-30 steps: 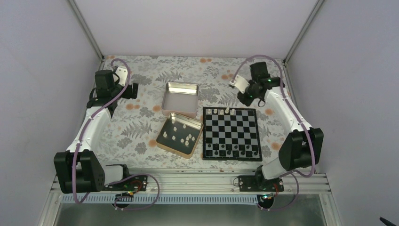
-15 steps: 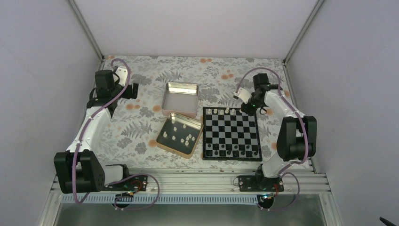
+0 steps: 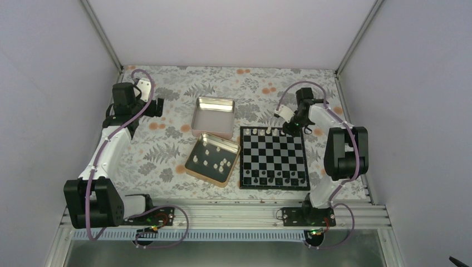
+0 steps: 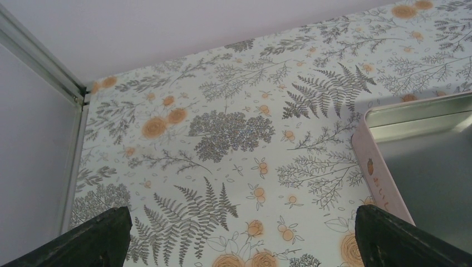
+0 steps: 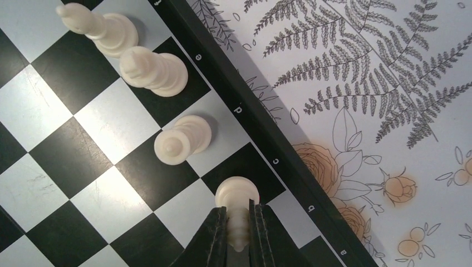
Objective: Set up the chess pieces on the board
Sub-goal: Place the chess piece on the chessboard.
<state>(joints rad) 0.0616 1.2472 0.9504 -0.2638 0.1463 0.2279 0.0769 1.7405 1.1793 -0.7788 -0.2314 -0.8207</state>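
left pincer [image 4: 240,218]: spread wide, nothing between the fingers, hanging over the patterned bench [image 4: 222,128] at far left, beside the empty tin [image 3: 213,117]; well apart from the board

second tin [image 3: 188,167], nearer, just left of the board: loose cream pieces [image 3: 222,163] lie in it, too small in the top view to tell kinds

board [image 3: 275,156]: dark pieces [image 3: 273,179] on the near row, a few cream ones on the far row

right pincer [image 5: 238,216]: pinching one cream piece [image 5: 237,193] at the board's far right corner. the piece's long axis runs along the fingers, wide base away from the camera and toward the board, narrow top up between the pads, so it hangs upright. it sits over the far row, one square along from three standing pieces [image 5: 181,139], by the rim's c and b marks

judgement: the coming move looks like a straight lowering and release; the right arm is in place, the left is far off

hidden: base on the square or a gap above it, cannot tell; fingers cover the mid body, kind unclear; exact square uncertain
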